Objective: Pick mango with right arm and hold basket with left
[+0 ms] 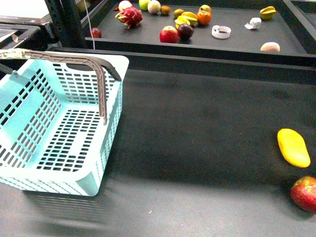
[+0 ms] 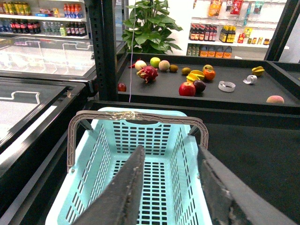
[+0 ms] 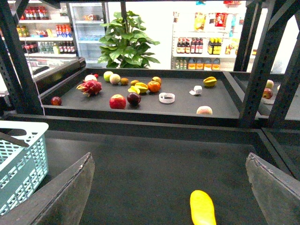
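Right wrist view frames the mango (image 3: 202, 207), long axis along my reach, ahead of my spread right end effector (image 3: 169, 159) and well apart from the basket (image 3: 21, 161).

Yellow mango (image 1: 293, 147) lies well apart from turquoise basket (image 1: 29, 163).

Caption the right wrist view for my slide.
Open right gripper framing the yellow mango on the dark table, basket corner visible.

Turquoise slotted basket (image 1: 59, 148), grey-brown handle (image 1: 101, 79), plain yellow mango (image 1: 293, 147), red-and-yellow apple (image 1: 304, 193), matte black table (image 1: 197, 128), pink dragon fruit (image 1: 130, 17) on the shelf behind
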You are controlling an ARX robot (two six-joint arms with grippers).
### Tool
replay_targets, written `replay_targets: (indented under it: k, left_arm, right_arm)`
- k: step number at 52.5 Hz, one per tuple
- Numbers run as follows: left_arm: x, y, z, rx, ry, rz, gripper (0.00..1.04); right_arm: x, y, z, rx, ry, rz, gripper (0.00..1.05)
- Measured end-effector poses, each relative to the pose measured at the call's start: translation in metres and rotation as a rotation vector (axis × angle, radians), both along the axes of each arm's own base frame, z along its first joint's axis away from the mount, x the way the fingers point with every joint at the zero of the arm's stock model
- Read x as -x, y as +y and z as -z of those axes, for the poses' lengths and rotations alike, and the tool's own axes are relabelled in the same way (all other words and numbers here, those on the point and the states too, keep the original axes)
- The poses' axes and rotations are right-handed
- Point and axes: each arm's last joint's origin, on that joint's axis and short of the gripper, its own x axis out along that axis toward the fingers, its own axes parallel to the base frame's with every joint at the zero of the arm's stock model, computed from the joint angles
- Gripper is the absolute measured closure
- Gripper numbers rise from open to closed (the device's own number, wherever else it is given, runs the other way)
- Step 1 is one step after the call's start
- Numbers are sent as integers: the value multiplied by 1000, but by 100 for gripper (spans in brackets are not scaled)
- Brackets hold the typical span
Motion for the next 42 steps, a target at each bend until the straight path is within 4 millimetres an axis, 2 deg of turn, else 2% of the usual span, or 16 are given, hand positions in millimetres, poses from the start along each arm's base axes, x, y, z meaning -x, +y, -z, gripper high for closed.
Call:
replay_targets:
  k: [12,15,17,20,39,40,42]
  left_arm:
    - [0,0,0,0,0,0,26]
    - [0,0,0,0,0,0,11]
    - [0,0,0,-2,0,0,6]
    - [0,0,0,-2,0,0,9]
    - [0,0,0,-2,0,0,8]
    - [0,0,0,8,11,-22,8]
    - [-2,-1,3,101,93,-180,8]
  right_arm:
    - [0,0,0,0,0,0,8]
    - [0,0,0,0,0,0,8]
    - [0,0,0,0,0,0,8]
    - [0,0,0,0,0,0,8]
    - [0,0,0,0,0,0,8]
    - [0,0,0,0,0,0,8]
    - [0,0,0,0,0,0,8]
